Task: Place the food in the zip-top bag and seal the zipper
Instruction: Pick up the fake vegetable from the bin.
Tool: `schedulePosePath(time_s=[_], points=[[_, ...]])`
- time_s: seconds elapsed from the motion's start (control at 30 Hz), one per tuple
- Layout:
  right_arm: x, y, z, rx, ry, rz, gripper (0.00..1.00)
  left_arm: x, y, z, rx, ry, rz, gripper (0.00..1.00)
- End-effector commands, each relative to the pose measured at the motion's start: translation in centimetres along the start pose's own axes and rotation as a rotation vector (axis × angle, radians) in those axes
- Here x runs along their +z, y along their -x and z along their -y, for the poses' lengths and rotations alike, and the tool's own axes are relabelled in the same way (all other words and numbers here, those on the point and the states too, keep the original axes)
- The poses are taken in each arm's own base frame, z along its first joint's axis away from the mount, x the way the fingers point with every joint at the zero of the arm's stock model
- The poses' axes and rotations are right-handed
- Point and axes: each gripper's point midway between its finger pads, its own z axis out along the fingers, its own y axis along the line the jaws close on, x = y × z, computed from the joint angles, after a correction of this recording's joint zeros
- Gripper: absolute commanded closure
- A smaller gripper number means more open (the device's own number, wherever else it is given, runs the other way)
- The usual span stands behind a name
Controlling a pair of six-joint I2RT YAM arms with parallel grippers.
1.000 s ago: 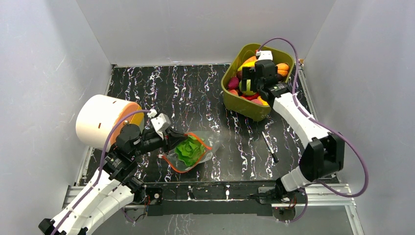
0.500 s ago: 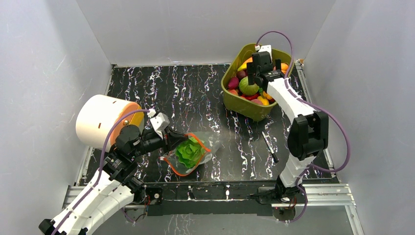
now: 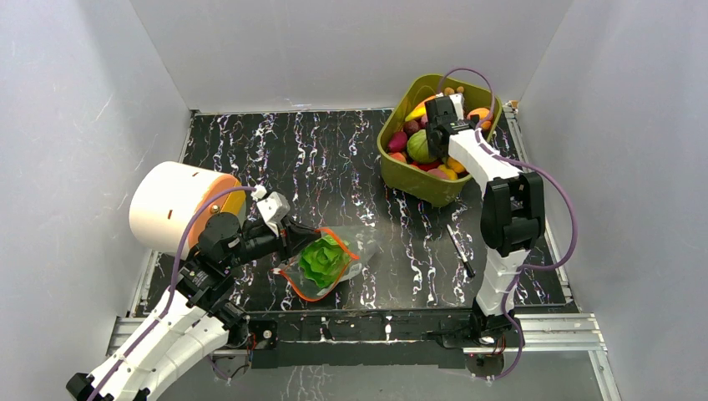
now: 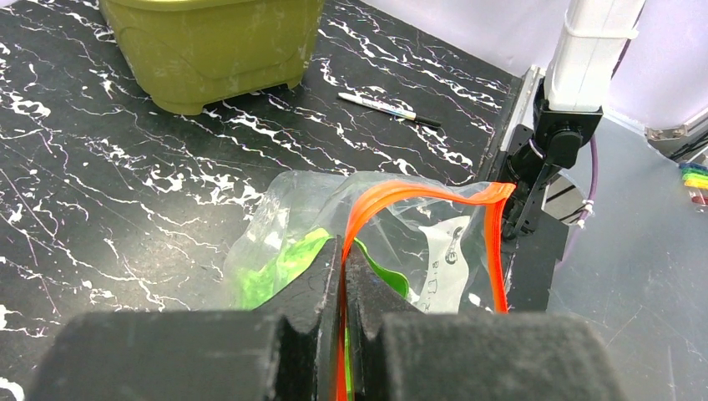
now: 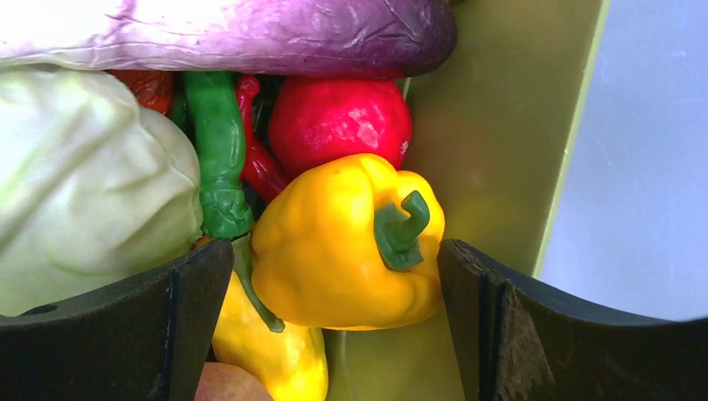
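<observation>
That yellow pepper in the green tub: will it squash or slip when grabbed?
Probably slippery: the yellow pepper has glossy, rounded skin. It looks like moulded plastic, so likely light and fairly firm. Lobed and hemmed in by the tub wall and other toys, it seems unlikely to roll.

Robotics lab test cell. Plain white panels point(image 3: 351, 50) enclose a black marbled table point(image 3: 334, 159) that lies below both sets of jaws; behind the jaws, an aluminium frame point(image 3: 576, 324) edges the table's near side. Purple cables point(image 3: 573, 224) run exposed from the frame up toward the jaws.
</observation>
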Motion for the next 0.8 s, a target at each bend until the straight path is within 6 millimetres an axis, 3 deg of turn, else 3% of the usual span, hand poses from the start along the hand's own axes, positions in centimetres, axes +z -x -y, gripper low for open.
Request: schedulePosePath(time_s=[0.0,0.1,0.27,0.33,0.6,0.77], points=[[-0.2,1.3,-0.2,0.116,0.040,0.021,0.09,-0.2,0.4,-0.1,0.011,0.013,0.009,1.00],[-0.5,2.2,-0.9,0.139,0.092,0.049,0.14,-0.2,0.9,0.0,0.018,0.013,0.018,1.00],[-2.2,4.6,0.1,0.175,0.112,0.135,0.34,-0.1,1.0,-0.1,0.024,0.013,0.013,1.00],[-2.8,5.2,0.5,0.180,0.111,0.157,0.37,0.0,1.1,-0.1,0.021,0.009,0.013,1.00],[-3.9,4.2,0.9,0.161,0.130,0.126,0.49,0.1,1.1,-0.3,0.015,0.023,0.013,1.00],[-4.6,4.8,1.6,0.161,0.120,0.161,0.58,-0.1,0.9,-0.3,0.016,0.026,0.012,1.00]])
